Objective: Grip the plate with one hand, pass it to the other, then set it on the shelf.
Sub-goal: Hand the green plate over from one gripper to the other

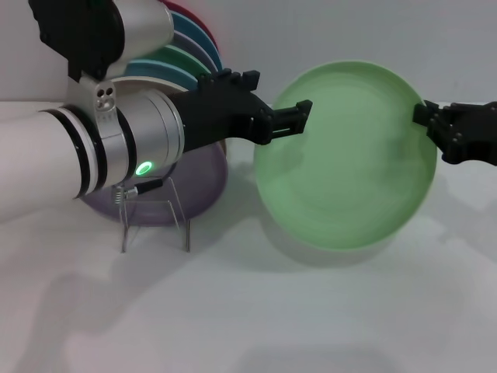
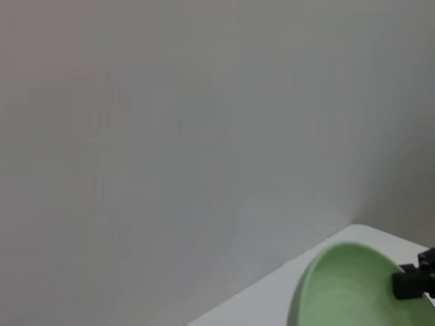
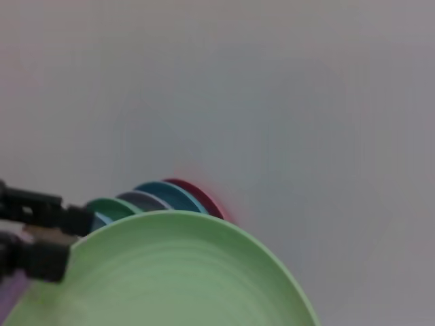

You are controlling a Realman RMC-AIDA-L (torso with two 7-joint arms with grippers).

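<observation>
The mint-green plate [image 1: 345,155] hangs tilted in the air above the right half of the white surface [image 1: 248,311], toward its far edge, held at one side. The right pincer [image 1: 425,116] pinches the rim at the plate's right edge. The left pincer [image 1: 299,118] has its fingers straddling the opposite rim, still open around it.

The risk lies in the handover: if the right pincer lets go before the left one grips firmly, the plate could swing down or drop. A shallow bite on the thin rim could also let it slip.

The metal wire shelf [image 1: 155,214] near the far left corner is mostly screened by the left arm, and a dull purple plate [image 1: 194,186] behind it blurs its outline. The stacked plates [image 1: 186,54] behind show only as slivers. The right arm's wrist is cut off.
</observation>
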